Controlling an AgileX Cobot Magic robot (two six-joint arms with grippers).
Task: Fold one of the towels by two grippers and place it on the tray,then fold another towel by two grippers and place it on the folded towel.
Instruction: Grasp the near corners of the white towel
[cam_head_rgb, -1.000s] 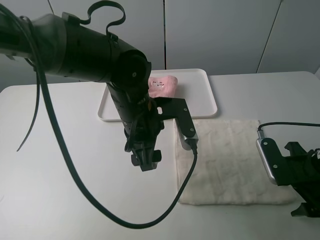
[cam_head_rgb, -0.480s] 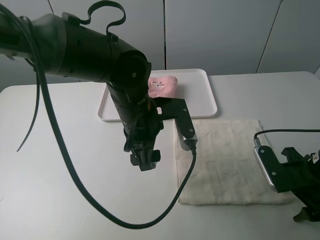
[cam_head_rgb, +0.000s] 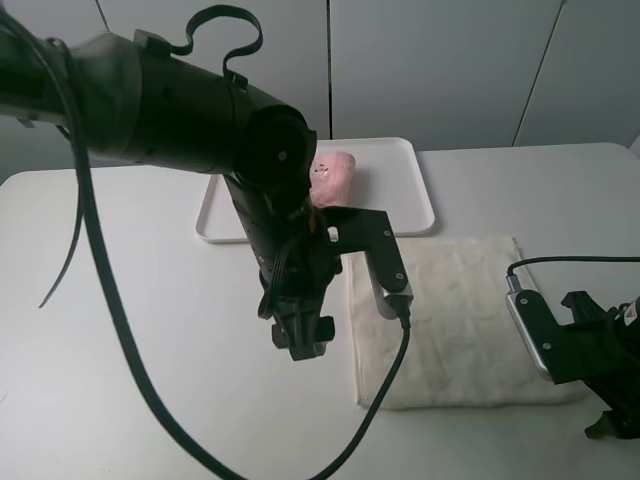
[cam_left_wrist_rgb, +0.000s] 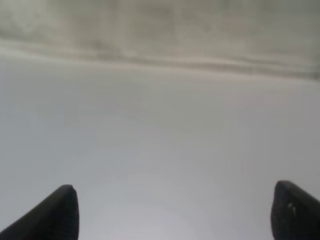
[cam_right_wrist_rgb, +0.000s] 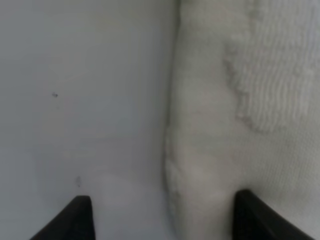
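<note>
The pink towel (cam_head_rgb: 335, 172) lies folded on the white tray (cam_head_rgb: 405, 205) at the back of the table. In front of the tray the cream towel (cam_head_rgb: 450, 320) is spread flat. My left gripper (cam_head_rgb: 303, 338) hangs low over the bare table just left of the cream towel's left edge. In the left wrist view it (cam_left_wrist_rgb: 175, 215) is open, with only table between its fingertips (cam_left_wrist_rgb: 62, 212) and the cream towel (cam_left_wrist_rgb: 160, 25) beyond. My right gripper (cam_head_rgb: 612, 415) sits at the towel's near right corner. It (cam_right_wrist_rgb: 167, 220) is open, straddling the edge of the cream towel (cam_right_wrist_rgb: 240, 100).
A thick black cable (cam_head_rgb: 110, 330) loops from the left arm down over the left half of the table. Another cable (cam_head_rgb: 570, 262) runs to the right arm. The left arm's bulk hides part of the tray.
The left arm has shifted right and toward the front, closer to the cream towel's left edge. The right gripper dropped slightly toward the near edge, then held still.
</note>
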